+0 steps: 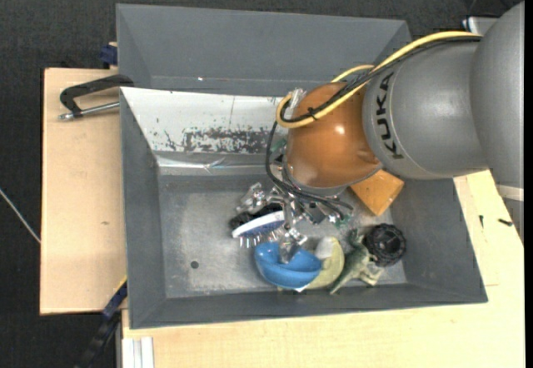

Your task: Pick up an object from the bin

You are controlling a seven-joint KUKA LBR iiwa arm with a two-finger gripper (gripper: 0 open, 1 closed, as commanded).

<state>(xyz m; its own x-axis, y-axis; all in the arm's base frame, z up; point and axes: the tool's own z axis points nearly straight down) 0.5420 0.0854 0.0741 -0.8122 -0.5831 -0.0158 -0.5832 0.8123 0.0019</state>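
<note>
**Finding.** The gripper [289, 250] stands low in the bin [196, 229], at the lower centre of the frame, beneath the arm's orange wrist cover [329, 146]. Its tip sits directly over a blue rounded object [279, 271] and seems to touch it. That object lies on the bin floor close to the lower wall. Whether the gripper is spread or closed cannot be told, because wrist hardware and clutter mask it. No hold is confirmed.

**Adjacent items.**
- A blue-and-white brush-like piece [256, 227] lies just left of the gripper.
- A pale yellow-green object [333, 260] lies against the blue object's right side.
- A black round knob [386, 242] sits further right.
- A tan block [379, 190] lies partly under the wrist cover.

**Assessment.** The step in hand appears to be seating on the blue object.

**Recommendation.**
- Centre the bite across the object's narrower span.
- Keep the brush piece and the yellow-green object outside the bite.
- Close firmly, since the rounded surface may slip.
- Lift straight up, as the lower wall is near and touching neighbours may drag along.
</note>
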